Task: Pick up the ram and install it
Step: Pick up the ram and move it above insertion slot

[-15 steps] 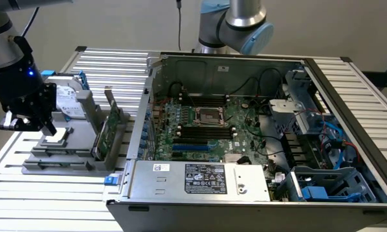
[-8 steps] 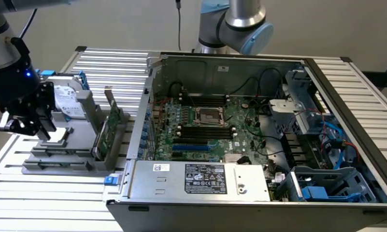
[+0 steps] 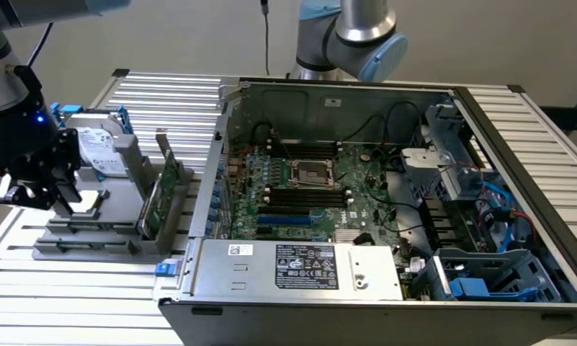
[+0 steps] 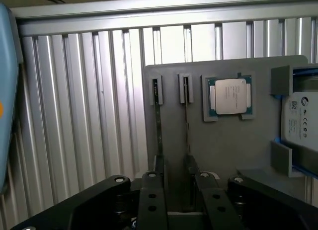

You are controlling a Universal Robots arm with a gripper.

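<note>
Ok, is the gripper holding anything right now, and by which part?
Nothing, it seems: the gripper is open near the ram sticks, which stand edge-on in the gray holder.

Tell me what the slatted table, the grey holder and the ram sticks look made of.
Slatted table: bare aluminium, probably; ribbed profiles with a bright sheen.
Grey holder: matte plastic, likely; flat dull grey, no glare.
Ram sticks: seen edge-on, thin dark boards; material unclear.

Ribbed metal table [image 3: 67, 288] before plain pale wall [image 3: 192, 36].
</note>
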